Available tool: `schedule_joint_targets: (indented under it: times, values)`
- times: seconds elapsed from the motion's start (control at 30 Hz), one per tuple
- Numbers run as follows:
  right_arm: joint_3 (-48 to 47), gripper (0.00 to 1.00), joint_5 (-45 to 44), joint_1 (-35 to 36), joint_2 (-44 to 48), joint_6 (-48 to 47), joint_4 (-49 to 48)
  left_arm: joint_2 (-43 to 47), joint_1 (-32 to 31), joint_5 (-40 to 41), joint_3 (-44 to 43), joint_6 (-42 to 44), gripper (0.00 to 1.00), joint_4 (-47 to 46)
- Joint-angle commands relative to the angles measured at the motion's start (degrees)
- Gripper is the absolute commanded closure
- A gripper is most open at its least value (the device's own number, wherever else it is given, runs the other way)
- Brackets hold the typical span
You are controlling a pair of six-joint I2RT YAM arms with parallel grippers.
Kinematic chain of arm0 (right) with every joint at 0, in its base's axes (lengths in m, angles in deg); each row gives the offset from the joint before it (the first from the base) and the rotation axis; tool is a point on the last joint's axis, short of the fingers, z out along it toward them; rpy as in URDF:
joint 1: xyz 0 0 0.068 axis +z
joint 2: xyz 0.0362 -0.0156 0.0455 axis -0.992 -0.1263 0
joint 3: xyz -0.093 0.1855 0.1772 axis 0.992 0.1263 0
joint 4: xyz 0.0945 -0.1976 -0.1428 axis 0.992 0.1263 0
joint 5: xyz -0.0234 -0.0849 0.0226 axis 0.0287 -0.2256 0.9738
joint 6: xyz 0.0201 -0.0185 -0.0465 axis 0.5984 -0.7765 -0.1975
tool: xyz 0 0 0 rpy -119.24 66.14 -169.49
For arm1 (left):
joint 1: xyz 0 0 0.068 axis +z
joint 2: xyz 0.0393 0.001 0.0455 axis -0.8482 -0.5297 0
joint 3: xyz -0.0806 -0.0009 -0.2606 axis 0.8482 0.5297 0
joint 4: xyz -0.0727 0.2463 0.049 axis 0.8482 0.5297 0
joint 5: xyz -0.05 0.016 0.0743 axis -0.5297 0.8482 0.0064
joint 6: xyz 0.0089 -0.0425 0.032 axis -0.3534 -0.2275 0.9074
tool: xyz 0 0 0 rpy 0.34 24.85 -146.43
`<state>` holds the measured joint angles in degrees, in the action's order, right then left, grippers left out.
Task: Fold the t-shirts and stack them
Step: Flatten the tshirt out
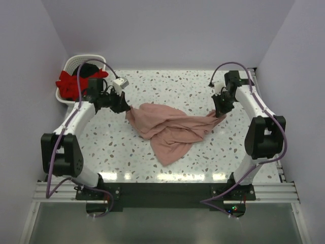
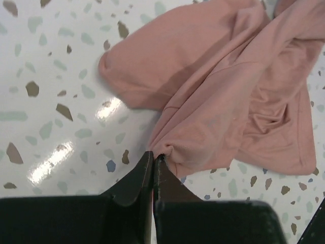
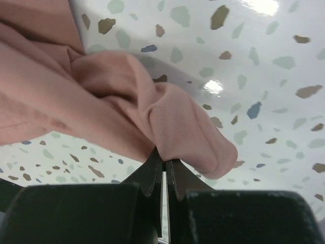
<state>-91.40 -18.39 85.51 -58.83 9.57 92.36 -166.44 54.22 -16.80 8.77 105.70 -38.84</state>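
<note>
The salmon-pink t-shirt [image 1: 170,129] lies crumpled across the middle of the table, stretched between both grippers. My left gripper [image 1: 122,105] is shut on its left edge; the left wrist view shows the cloth [image 2: 223,96] pinched at the tips of my left gripper [image 2: 154,157]. My right gripper [image 1: 222,108] is shut on its right corner; the right wrist view shows a fold of cloth [image 3: 177,122] pinched at the tips of my right gripper [image 3: 165,161]. The red t-shirt [image 1: 71,83] and the black t-shirt [image 1: 87,68] sit in the basket.
The white slatted basket [image 1: 89,57] stands at the far left corner of the speckled table [image 1: 167,86]. White walls close in the back and both sides. A small white box [image 1: 120,82] is fixed to the left arm near its wrist.
</note>
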Motion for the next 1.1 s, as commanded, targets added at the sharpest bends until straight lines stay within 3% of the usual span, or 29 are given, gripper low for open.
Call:
schedule_joint_targets:
  times: [0.0, 0.2, 0.33, 0.37, 0.4, 0.5, 0.63, 0.77, 1.07]
  values:
    - [-2.1, 1.00, -0.1, 3.0, -0.7, 1.5, 1.4, -5.7, 2.9, 3.4, -4.7, -4.4, 1.00, 0.9]
    - [0.6, 1.00, -0.5, 3.6, 1.1, 0.9, 0.8, -11.6, 6.1, 7.8, -8.7, -4.1, 1.00, 4.5]
    - [2.0, 0.87, -1.5, 3.5, 0.4, -0.9, 1.3, -14.8, 6.2, 12.5, -10.3, -4.4, 1.00, 7.4]
    - [1.8, 0.81, -1.6, 3.5, 0.1, -1.6, 1.6, -15.5, 6.3, 14.0, -11.2, -4.5, 1.00, 7.9]
    - [1.7, 0.64, -1.4, 3.5, -0.2, -2.2, 2.2, -17.1, 6.3, 14.6, -11.7, -4.4, 1.00, 8.8]
    - [1.6, 0.48, -1.3, 2.7, 0.0, -4.8, 2.8, -19.6, 6.3, 15.1, -14.2, -4.1, 1.00, 11.0]
    - [2.7, 0.48, -2.4, 1.1, 0.3, -8.3, 1.5, -21.7, 6.3, 15.1, -16.9, -4.4, 1.00, 11.1]
    - [5.2, 0.54, -1.8, 0.6, -0.2, -10.1, -1.4, -24.9, 6.3, 16.8, -21.1, -4.5, 1.00, 11.9]
    - [17.2, 0.59, 2.8, 0.6, 0.4, -9.6, -17.9, -29.3, 6.3, 16.7, -25.5, -5.8, 1.00, 12.7]
